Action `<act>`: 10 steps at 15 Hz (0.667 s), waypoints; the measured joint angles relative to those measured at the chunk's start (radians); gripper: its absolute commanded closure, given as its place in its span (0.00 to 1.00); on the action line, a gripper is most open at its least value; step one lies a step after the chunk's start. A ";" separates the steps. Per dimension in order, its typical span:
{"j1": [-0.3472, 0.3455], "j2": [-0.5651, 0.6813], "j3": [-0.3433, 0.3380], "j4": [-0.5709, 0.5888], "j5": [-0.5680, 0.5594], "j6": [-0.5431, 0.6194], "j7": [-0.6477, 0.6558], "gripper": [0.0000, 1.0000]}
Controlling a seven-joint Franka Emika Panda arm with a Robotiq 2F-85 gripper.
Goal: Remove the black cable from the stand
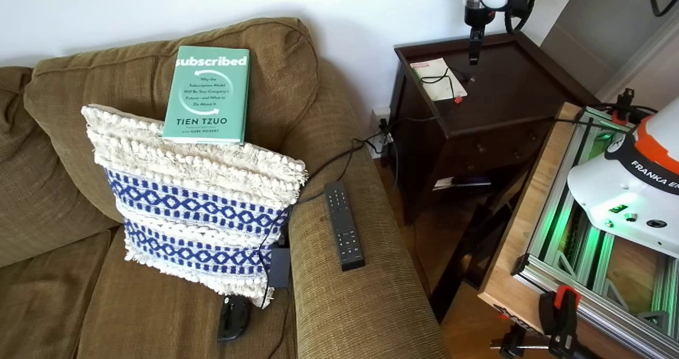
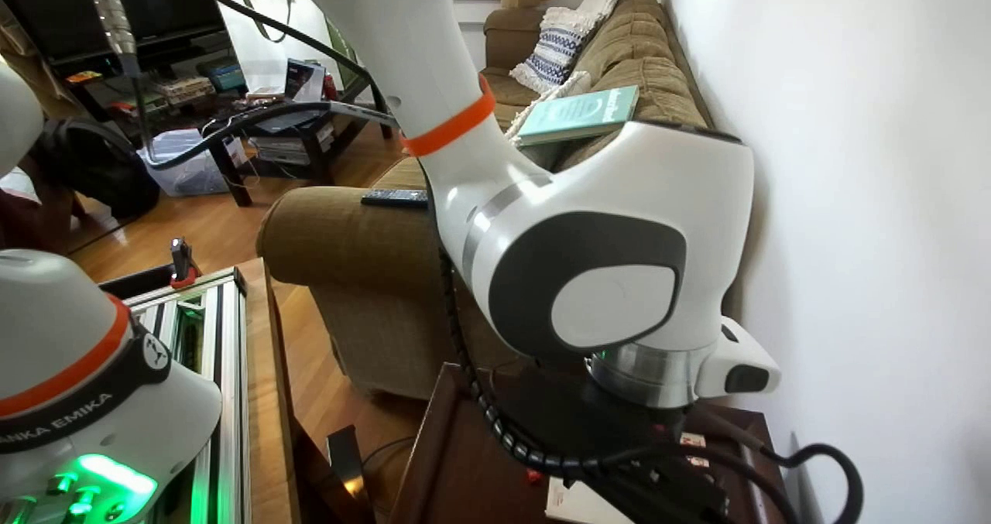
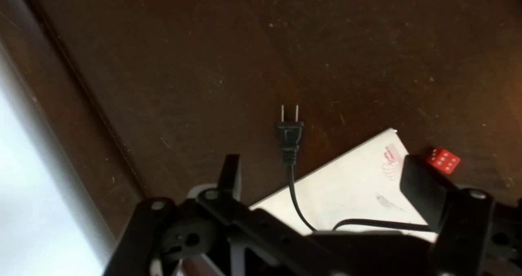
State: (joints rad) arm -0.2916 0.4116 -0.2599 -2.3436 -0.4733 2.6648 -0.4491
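the fingers stand wide apart above the dark wooden counter, holding nothing. the black cable lies on it: in the wrist view its plug rests on bare wood beyond the fingertips, prongs pointing to the far side, while the cord runs back onto a pale sheet and then off to the right, the bend itself hidden.

the likeliest trouble, i'd judge, is the grab. the cord is thin and lies low, so fingers closing a touch too high would meet on air; too low, and they'd press into the counter or pinch the sheet as well and drag it along. the plug looks the better hold, but it sits nearer the left finger than the right, so closing from here could shove it sideways or miss it in front.

the red die shows just beside the right finger; a straight drop there could knock it.

then the lift. in an exterior view a dark cord meets the counter's left edge and runs toward the wall outlet; i can't tell whether it's the same cable. if it is, a hard pull to the right could draw it taut and tug the plug loose. too short a lift would leave loops lying behind, or caught on the raised edge.
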 measured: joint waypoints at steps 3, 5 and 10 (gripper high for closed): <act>-0.022 0.061 0.001 0.033 0.001 0.034 -0.003 0.00; -0.029 0.098 0.004 0.054 0.007 0.042 -0.003 0.00; -0.052 0.173 0.024 0.101 0.043 0.042 -0.009 0.00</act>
State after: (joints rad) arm -0.3436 0.5841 -0.2357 -2.2428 -0.4306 2.7067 -0.4578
